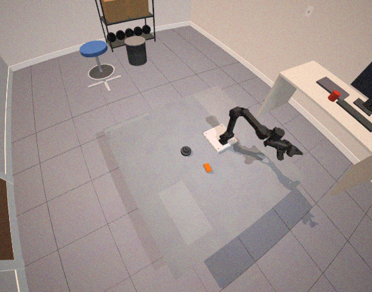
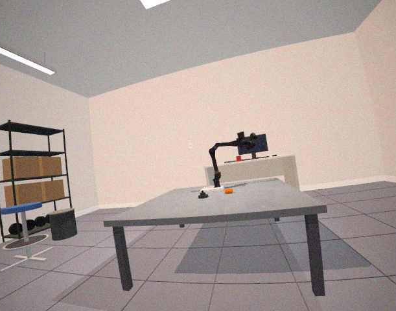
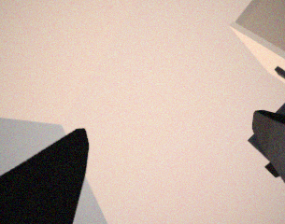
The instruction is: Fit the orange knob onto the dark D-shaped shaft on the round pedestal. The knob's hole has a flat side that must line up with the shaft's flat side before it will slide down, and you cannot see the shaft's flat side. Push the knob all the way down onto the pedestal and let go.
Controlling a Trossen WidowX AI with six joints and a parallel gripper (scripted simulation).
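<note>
Can see the orange knob (image 1: 207,167) (image 2: 228,191) lying on its side on the grey table (image 1: 132,157) (image 2: 208,214), near the round pedestal (image 1: 186,152) (image 2: 202,196) but not touching it. Can make out the dark shaft (image 1: 186,149) (image 2: 202,192) standing up from that pedestal, with no knob fitted; perhaps too small here to judge its outline. Find the white base plate (image 1: 207,134) (image 2: 204,189) also near the pedestal, with the black arm (image 1: 231,122) (image 2: 214,161) rising from it. Follow that arm up and across to the gripper (image 1: 294,151) (image 2: 253,140) (image 3: 170,123), raised well apart from the pedestal. See it open, with fingers wide apart and nothing between them. Farther from the pedestal, past the table, notice a pale desk (image 1: 308,73) (image 2: 251,161) bearing a monitor (image 1: 369,81) (image 2: 260,144) and a red cup (image 1: 333,95) (image 2: 238,158).
</note>
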